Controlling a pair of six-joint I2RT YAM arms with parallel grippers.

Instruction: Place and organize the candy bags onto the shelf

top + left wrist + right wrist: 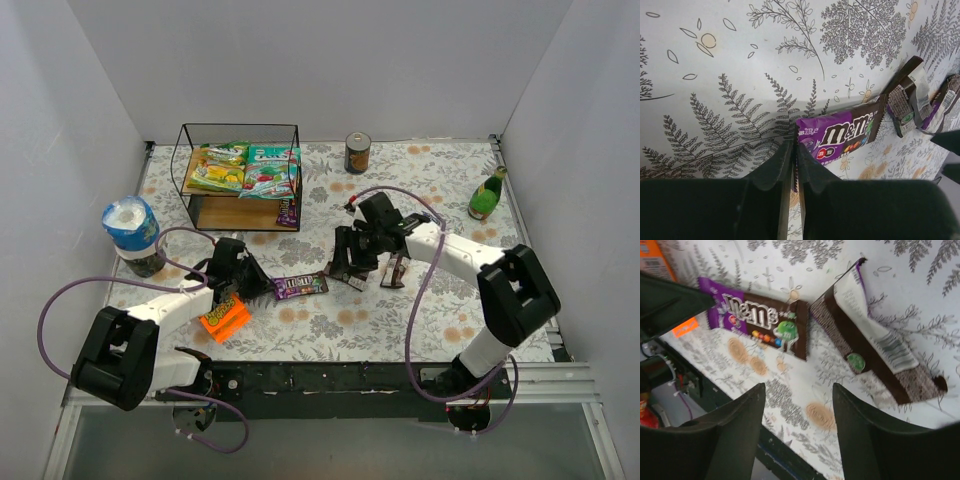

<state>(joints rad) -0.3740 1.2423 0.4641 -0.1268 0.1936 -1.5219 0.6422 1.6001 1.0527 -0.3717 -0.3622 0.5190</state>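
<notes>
Since the counter (450, 170) holds loose candy, task reads as part done, roughly halfway by my judgement. Shelf (228, 213) at far left: top board carries yellow-green bag (222, 170) and teal bag (270, 172) side by side, touching. Small purple packet (287, 211) stands at right end of lower tier; on the board or leaning on the frame, unclear. Left to shelve: purple-and-brown packet (300, 287) flat on counter between the arms, brown packet (875, 340) just beside it, another brown packet further right, and orange packet by the left gripper. Left gripper (795, 145) low at the purple end of that first packet, jaws pressed nearly together; whether they nip its edge, cannot tell. Right gripper (799, 386) above the gap between the first two packets, jaws spread, empty.
</notes>
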